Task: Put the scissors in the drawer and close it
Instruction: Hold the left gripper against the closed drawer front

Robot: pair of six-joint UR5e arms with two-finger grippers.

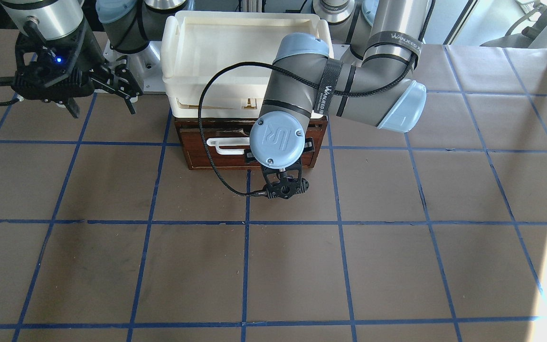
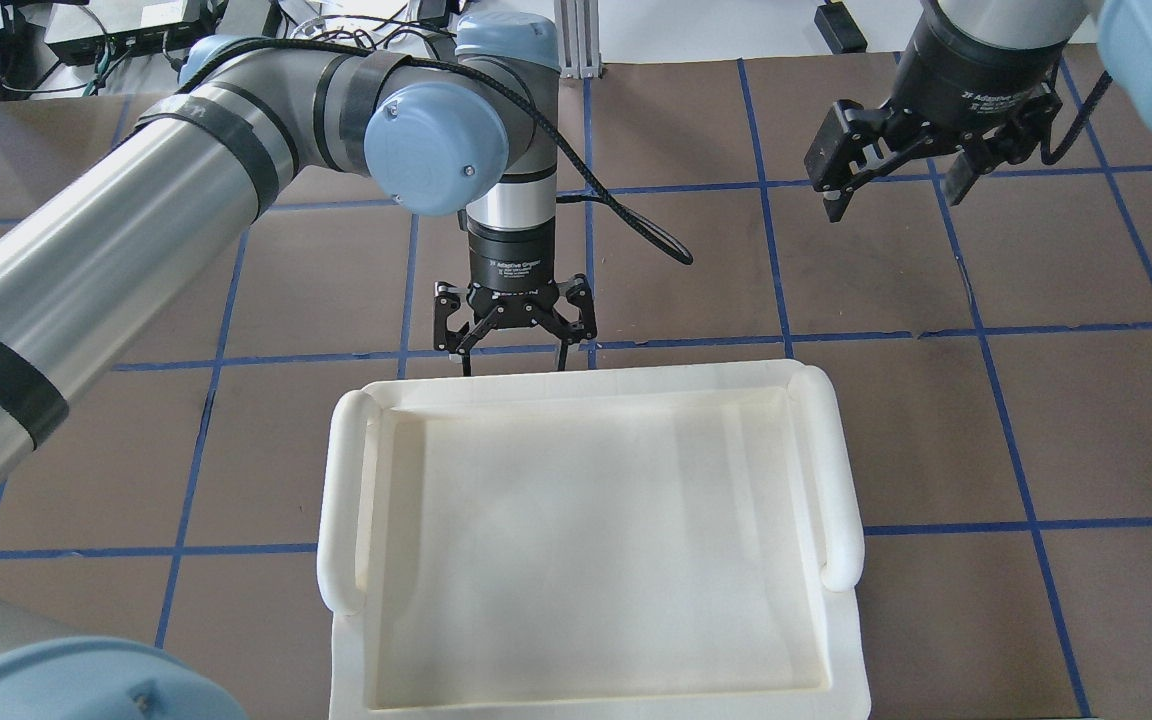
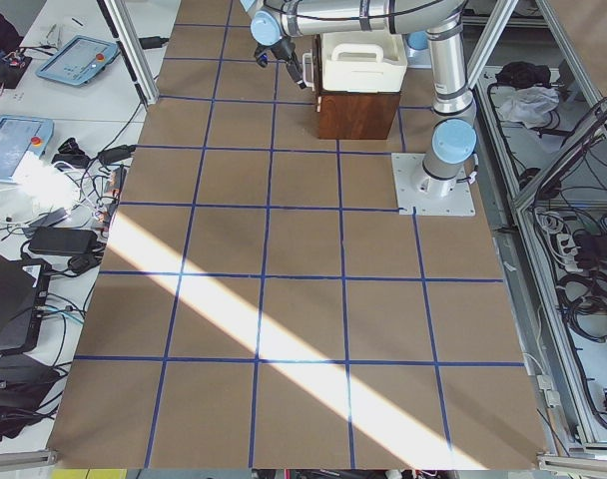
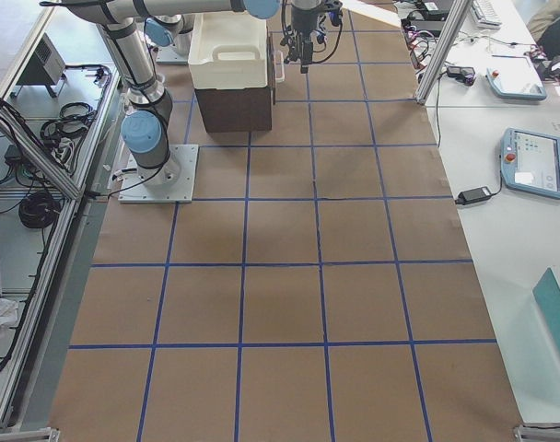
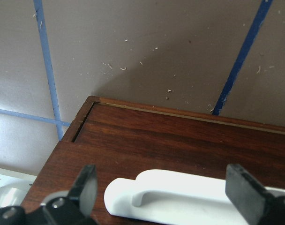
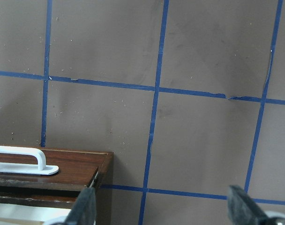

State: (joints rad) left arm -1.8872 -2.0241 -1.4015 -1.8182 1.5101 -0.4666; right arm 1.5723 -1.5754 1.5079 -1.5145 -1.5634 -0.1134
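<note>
scissors: not made out in any view; whether they lay inside the drawer could not be told.
drawer: dark reddish-brown front panel was seen about flush with the cabinet, with a thin gap along one edge in the left wrist view; the inside was hidden.
white bar handle: cut off at the bottom edge of the left wrist view; partly covered by the left wrist in the front-facing view.
left end effector: fingers were spread, near the handle and not pinching it; contact with the panel could not be told. Fingertips were hidden behind the tray rim from overhead.
right end effector: fingers were spread with nothing between them; it was held above the worktop, well apart from the drawer.
cream-white tray: set on top of the cabinet; the drawer was blocked by it completely from overhead.
black cable: looped across the tray front and the drawer panel.
worktop: brown, marked with a blue tape grid.
</note>
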